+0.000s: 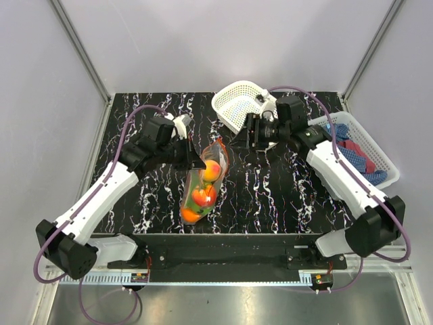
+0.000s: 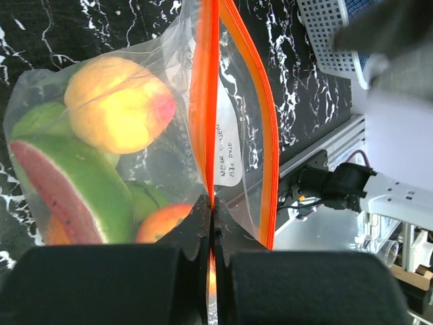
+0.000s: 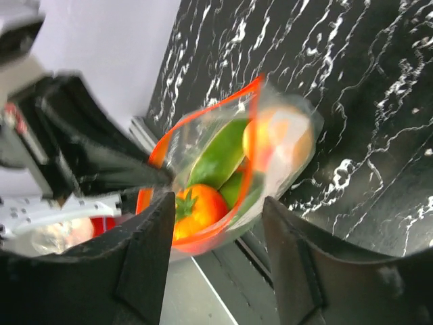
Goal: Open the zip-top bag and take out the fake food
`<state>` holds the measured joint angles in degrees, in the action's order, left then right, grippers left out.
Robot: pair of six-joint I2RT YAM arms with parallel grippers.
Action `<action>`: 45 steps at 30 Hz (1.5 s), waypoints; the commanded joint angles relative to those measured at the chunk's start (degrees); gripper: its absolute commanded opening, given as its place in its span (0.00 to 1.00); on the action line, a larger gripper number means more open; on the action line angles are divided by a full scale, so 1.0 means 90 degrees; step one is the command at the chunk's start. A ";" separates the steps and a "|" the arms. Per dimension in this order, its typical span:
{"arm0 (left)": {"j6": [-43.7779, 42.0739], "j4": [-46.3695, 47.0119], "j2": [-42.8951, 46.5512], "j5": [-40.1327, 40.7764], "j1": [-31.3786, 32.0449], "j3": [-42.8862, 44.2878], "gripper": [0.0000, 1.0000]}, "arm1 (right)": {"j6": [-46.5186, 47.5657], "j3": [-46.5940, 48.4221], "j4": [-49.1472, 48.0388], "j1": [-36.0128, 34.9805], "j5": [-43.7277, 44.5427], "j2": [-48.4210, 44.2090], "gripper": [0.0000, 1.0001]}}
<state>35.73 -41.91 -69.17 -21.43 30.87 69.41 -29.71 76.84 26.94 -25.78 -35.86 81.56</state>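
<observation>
Two left fingers [image 2: 122,284] on zip-top bag [image 2: 226,135]

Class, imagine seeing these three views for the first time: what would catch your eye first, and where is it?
The clear zip-top bag of bright fake food lies centre on the black marbled table. The left gripper is pinched shut on its orange zip strip, while the right gripper faces the bag's mouth, open. White baskets sit toward the far right.

The left arm [image 1: 101,196] and right arm [image 1: 338,172] have smooth white shells. Chunky black joint blocks [image 1: 64,247] sit at 7 and 5 o'clock overhead. A purple cable [image 1: 125,132] loops along each arm. The fingers [image 3: 145,264] are matte black wedges.
</observation>
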 commanded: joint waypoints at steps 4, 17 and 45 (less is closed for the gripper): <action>0.0259 0.0663 -0.0020 -0.0187 -0.0003 0.0071 0.00 | 0.0508 0.0261 0.0493 -0.1110 0.0351 -0.0322 0.45; 0.0396 0.0965 -0.0146 -0.0236 0.0007 0.0198 0.00 | 0.0587 -0.0148 0.0415 -0.1549 -0.0185 0.0450 0.41; 0.0650 0.1395 -0.0811 -0.0314 0.0417 0.0247 0.00 | 0.0225 -0.2092 -0.1850 -0.1686 0.0497 0.0879 0.88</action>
<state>40.18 -34.11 -77.38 -22.92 33.82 71.24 -27.05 58.89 15.53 -40.07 -37.71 87.68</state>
